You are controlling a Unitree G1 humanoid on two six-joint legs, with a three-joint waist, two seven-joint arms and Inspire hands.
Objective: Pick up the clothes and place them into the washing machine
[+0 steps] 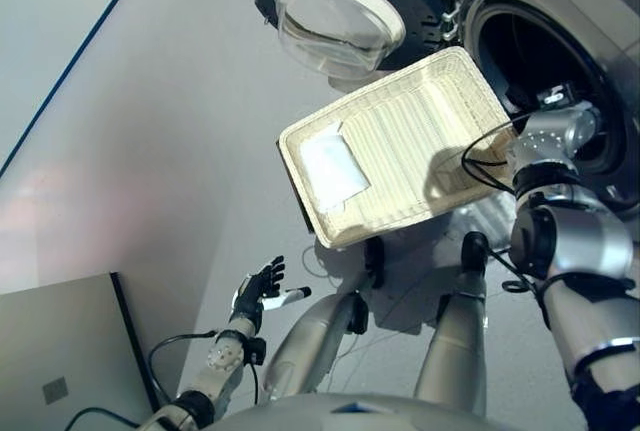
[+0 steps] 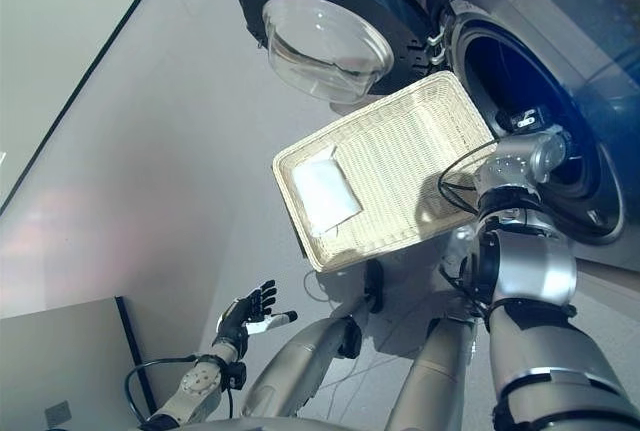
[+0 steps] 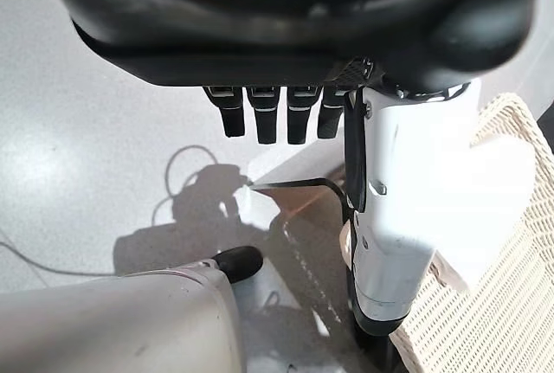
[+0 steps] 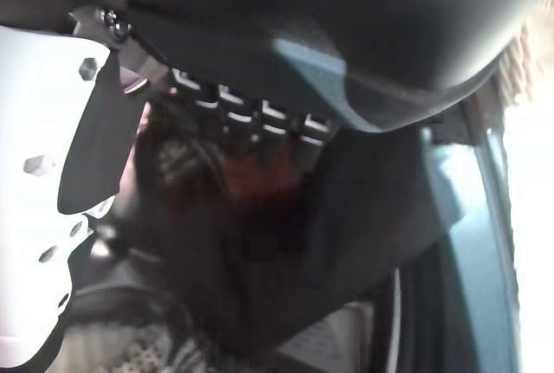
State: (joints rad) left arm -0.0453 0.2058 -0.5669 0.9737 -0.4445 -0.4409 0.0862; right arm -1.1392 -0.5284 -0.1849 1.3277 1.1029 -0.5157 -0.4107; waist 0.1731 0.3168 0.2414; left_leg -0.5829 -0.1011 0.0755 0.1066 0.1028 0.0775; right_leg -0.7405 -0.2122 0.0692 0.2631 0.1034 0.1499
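A cream wicker basket point(image 1: 420, 121) holds a white sheet point(image 1: 333, 168); a grey panel point(image 1: 60, 361) lies on the floor.

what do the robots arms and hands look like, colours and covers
Both arms are silver-grey metal segments with black joint bands and thin black cables looping by the wrists. The left hand is dark, with black fingers and a white cover on its thumb. The right hand is also dark, with small silver plates on the finger bases and a white thumb cover with hexagonal holes.
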